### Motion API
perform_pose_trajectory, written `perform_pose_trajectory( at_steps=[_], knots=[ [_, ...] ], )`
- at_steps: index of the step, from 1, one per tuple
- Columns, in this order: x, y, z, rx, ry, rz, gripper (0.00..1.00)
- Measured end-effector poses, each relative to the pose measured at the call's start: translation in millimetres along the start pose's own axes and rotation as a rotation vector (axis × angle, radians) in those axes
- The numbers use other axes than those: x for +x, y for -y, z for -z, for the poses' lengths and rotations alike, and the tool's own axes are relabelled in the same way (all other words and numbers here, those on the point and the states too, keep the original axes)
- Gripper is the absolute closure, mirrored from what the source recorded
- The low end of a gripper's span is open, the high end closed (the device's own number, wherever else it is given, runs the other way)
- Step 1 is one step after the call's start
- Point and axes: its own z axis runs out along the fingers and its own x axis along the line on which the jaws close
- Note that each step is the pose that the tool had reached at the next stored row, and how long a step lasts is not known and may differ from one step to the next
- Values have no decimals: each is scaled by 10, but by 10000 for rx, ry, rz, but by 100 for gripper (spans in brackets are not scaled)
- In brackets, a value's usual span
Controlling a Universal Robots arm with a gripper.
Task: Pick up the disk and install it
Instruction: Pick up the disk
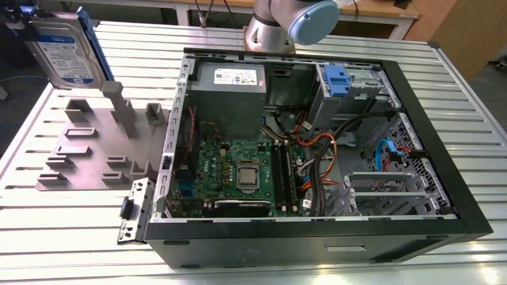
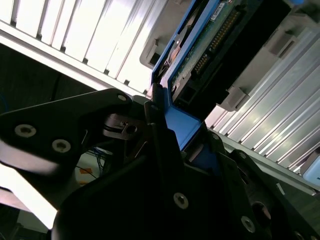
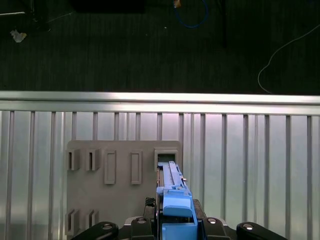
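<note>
The disk (image 1: 67,56) stands on edge at the exterior view's far left, its white-and-blue label facing the camera and a blue carrier rim along its side. My gripper (image 1: 32,16) is opening at its upper end. The disk's lower end is at the top of the tall slot post (image 1: 113,98) of the grey holder plate (image 1: 79,160); I cannot tell whether it still touches. In the first wrist view the blue carrier (image 3: 175,205) runs from my gripper (image 3: 175,222) toward the holder's slot (image 3: 167,156). The second wrist view shows the disk's green circuit board (image 2: 210,45) beyond my gripper (image 2: 175,145).
An open computer case (image 1: 467,196) lies on the slatted metal table (image 1: 47,237) at the exterior view's right. It holds a power supply (image 1: 230,77), a motherboard (image 1: 237,172), cables and a drive bay (image 1: 360,83) with a blue bracket (image 1: 336,80). The arm's base (image 1: 273,27) stands behind the case.
</note>
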Motion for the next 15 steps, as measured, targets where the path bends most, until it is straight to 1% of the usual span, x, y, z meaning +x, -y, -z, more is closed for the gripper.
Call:
perform_pose_trajectory(
  at_steps=[9,15],
  knots=[
    [0,-1,51,0,1,0,64],
    [0,-1,64,1,0,0,64]
  ],
)
